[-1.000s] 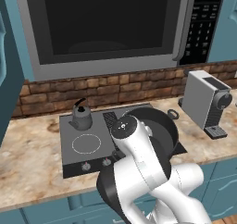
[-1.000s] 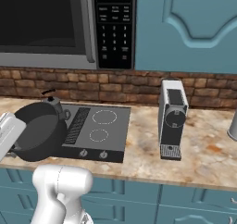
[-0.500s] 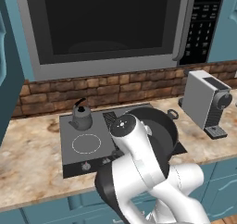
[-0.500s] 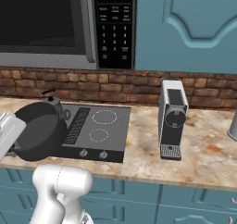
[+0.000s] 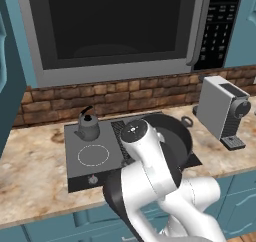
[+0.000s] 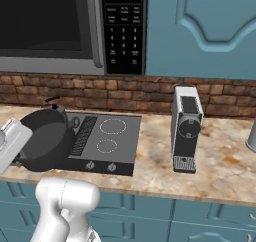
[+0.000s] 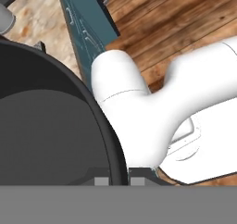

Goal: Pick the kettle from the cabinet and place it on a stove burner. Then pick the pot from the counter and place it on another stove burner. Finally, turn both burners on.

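1. Gripper (image 7: 119,180) – jaws nearly closed, pinching the rim of the pot (image 7: 51,126) at the bottom of the hand view.
2. Pot – wide, dark, held over the right half of the cooktop (image 6: 117,148); from the right base view it tilts and hides the left burners.
3. Kettle (image 5: 88,126) – upright on the far-left burner, just left of the pot.
4. Near-left burner ring (image 5: 93,155) – bare.
5. Coffee machine (image 6: 186,128) – on the counter (image 6: 225,171), right of the cooktop, well apart from the pot.

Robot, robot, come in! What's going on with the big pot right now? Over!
Gripper shut on pot rim. Pot tilted over the cooktop. Kettle on a back burner. Nothing blocking.
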